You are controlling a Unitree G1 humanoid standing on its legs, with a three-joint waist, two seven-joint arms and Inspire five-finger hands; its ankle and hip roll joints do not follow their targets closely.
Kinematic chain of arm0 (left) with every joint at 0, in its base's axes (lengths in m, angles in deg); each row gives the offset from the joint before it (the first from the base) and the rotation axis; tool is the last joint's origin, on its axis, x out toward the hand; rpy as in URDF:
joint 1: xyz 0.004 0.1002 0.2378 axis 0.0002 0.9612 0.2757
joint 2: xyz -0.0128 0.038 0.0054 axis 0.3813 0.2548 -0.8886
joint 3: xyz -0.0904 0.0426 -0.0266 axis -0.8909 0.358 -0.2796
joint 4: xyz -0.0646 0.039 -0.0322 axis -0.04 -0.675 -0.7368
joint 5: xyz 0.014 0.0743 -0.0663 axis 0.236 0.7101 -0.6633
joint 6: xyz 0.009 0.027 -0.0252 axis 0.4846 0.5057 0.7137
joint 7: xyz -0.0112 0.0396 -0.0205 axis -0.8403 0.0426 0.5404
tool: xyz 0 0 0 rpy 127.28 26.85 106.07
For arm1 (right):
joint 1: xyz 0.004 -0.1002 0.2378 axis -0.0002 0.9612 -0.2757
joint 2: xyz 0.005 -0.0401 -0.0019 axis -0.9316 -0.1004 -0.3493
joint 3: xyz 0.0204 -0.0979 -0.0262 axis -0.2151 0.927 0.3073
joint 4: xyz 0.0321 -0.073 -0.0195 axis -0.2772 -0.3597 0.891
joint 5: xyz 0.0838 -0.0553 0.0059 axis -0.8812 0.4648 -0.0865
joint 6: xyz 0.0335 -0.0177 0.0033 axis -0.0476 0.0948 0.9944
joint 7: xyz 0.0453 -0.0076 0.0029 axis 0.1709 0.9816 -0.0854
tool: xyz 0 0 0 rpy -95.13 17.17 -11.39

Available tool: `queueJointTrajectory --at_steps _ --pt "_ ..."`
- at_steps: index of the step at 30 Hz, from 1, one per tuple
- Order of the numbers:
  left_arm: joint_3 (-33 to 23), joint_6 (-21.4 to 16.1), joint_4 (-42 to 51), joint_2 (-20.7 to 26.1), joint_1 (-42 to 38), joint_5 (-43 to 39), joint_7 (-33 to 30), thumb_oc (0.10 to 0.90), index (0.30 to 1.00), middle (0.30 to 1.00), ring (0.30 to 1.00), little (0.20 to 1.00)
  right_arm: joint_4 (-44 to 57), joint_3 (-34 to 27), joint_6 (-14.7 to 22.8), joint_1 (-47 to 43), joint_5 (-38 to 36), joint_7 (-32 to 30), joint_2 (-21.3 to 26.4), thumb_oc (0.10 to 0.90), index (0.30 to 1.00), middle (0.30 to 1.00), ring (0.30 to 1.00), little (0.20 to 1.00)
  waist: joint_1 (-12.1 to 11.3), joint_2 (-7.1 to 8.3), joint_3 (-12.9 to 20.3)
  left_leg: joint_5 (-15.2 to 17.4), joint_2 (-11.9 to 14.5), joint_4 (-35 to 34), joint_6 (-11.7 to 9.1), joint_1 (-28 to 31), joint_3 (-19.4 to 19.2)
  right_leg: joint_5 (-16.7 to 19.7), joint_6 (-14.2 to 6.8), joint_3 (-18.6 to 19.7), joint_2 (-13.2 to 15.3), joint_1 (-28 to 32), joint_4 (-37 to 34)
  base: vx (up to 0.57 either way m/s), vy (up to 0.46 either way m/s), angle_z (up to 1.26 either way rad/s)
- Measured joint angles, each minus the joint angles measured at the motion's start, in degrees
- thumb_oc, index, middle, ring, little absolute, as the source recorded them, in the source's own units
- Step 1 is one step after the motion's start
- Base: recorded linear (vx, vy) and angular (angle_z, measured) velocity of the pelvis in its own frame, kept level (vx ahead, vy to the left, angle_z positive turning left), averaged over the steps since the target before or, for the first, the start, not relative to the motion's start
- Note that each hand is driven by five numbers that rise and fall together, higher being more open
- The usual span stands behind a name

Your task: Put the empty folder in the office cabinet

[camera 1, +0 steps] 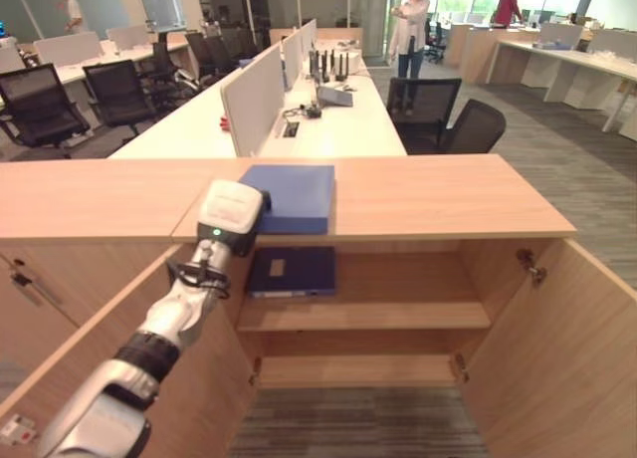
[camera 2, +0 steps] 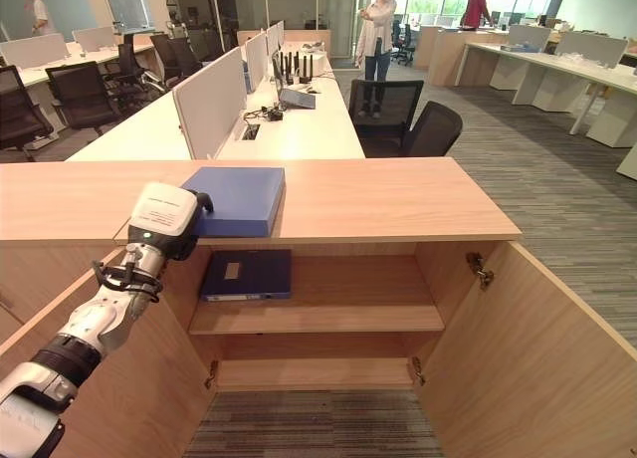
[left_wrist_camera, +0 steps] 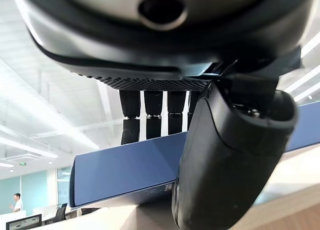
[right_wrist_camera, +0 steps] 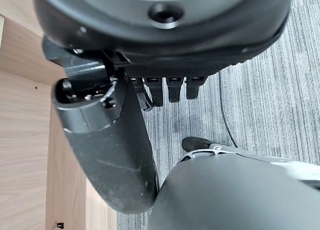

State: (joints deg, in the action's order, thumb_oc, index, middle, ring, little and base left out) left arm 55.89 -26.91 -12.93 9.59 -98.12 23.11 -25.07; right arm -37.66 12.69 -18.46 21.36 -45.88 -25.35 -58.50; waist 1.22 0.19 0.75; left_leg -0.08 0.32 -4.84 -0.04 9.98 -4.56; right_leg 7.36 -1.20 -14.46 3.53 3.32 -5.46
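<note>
Left wrist view: L hand (left_wrist_camera: 215, 155) fingers straight over flat blue folder (camera 1: 291, 196) atop wooden cabinet (camera 1: 438, 204) | not gripped, shelving pending | R hand (right_wrist_camera: 150, 80) relaxed.

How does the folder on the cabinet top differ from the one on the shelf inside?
The folder on top is a lighter blue; the folder on the shelf is dark navy. The one on top looks thicker, the shelf one flatter. The left robot hand reaches over the top folder's edge; nothing touches the shelf folder, which carries a pale label on its cover. Both lie flat, at the left of the open cabinet.
</note>
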Motion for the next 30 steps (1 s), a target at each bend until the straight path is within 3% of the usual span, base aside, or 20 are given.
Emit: queueJointTrajectory --at_steps 4,7,10,13,14,17,23,27,30 --pt "-2.30 0.14 3.42 -0.98 1.98 -2.34 0.44 0.400 0.300 0.300 0.300 0.300 -0.01 -0.05 0.04 0.08 -0.01 -0.10 -0.04 0.800 0.900 0.900 0.900 0.900 0.00 0.05 -0.03 0.02 0.00 0.00 0.02 -0.04 0.01 0.00 0.00 -0.01 0.01 -0.03 0.00 0.00 0.000 0.00" --pt "-6.58 -0.46 15.49 -2.34 8.57 -5.89 1.97 0.400 0.300 0.300 0.300 0.300 0.01 -1.08 0.04 0.17 0.01 -0.40 -0.24 0.800 0.900 0.900 0.900 0.900 -0.25 0.33 -0.21 0.10 0.01 0.00 0.11 -0.16 0.15 -0.11 -0.08 -0.09 0.01 -0.08 -0.01 0.00 -0.001 0.02" --pt "-8.42 -7.36 29.07 -4.35 15.61 -10.18 4.33 0.400 0.300 0.300 0.300 0.300 -0.18 -1.50 0.09 0.88 0.01 -0.75 -0.35 0.800 0.900 0.900 0.900 0.900 -1.54 0.59 -0.37 0.19 -0.12 -0.01 0.26 -0.15 0.32 -0.36 -0.41 -0.17 0.14 0.00 0.00 0.01 -0.002 0.03" --pt "-9.95 -11.06 37.11 -6.80 21.48 -15.56 6.56 0.400 0.300 0.300 0.300 0.300 -0.03 -2.20 0.25 1.20 0.00 -0.99 -0.41 0.800 0.900 0.900 0.900 0.900 -1.58 0.57 -0.42 0.29 -0.23 -0.01 0.40 -0.07 0.34 -0.45 -0.51 -0.17 0.24 0.08 0.00 0.00 0.000 0.00" --pt "-9.80 -14.16 40.40 -8.08 24.98 -19.67 7.97 0.400 0.300 0.300 0.300 0.300 0.09 -2.69 0.56 1.24 -0.01 -1.01 -0.51 0.800 0.900 0.900 0.900 0.900 -1.77 0.61 -0.49 0.31 -0.24 -0.01 0.41 -0.07 0.37 -0.49 -0.56 -0.20 0.26 0.08 -0.01 0.00 0.000 0.00" --pt "-9.34 -16.58 41.45 -8.63 27.38 -23.59 9.77 0.400 0.300 0.300 0.300 0.300 0.07 -3.21 0.93 1.21 0.00 -1.01 -0.56 0.800 0.900 0.900 0.900 0.900 -2.41 0.60 -1.12 0.51 -0.20 -0.03 0.29 -0.36 0.42 -0.49 -0.55 -0.27 0.25 0.11 0.00 0.00 0.000 0.00" --pt "-11.82 -16.56 42.75 -8.97 32.68 -32.64 11.03 0.400 0.300 0.300 0.300 0.300 0.13 -3.29 1.33 1.62 -0.18 -1.03 -0.50 0.800 0.900 0.900 0.900 0.900 -3.20 0.59 -2.08 0.74 0.01 -0.03 -0.08 -1.08 1.62 -0.60 -0.34 -1.19 0.13 -0.15 -0.01 -0.02 -0.009 0.09" --pt "-13.52 -15.94 42.99 -11.33 34.78 -47.54 14.68 0.400 0.300 0.300 0.300 0.300 0.07 -3.28 1.16 1.57 -0.19 -0.94 -0.18 0.800 0.900 0.900 0.900 0.900 -4.64 0.38 -3.10 0.69 0.05 -0.03 -0.03 -1.23 2.17 -0.76 -0.44 -1.88 0.18 0.02 -0.01 -0.01 -0.001 0.08" --pt "-15.19 -15.29 43.18 -11.23 36.74 -52.76 17.06 0.400 0.300 0.300 0.300 0.300 0.04 -3.28 1.01 1.27 -0.19 -0.86 -0.14 0.800 0.900 0.900 0.900 0.900 -4.66 0.24 -3.27 0.44 0.05 -0.02 -0.15 -1.41 2.56 -0.95 -0.52 -2.22 0.18 0.02 -0.01 -0.01 0.005 0.07"
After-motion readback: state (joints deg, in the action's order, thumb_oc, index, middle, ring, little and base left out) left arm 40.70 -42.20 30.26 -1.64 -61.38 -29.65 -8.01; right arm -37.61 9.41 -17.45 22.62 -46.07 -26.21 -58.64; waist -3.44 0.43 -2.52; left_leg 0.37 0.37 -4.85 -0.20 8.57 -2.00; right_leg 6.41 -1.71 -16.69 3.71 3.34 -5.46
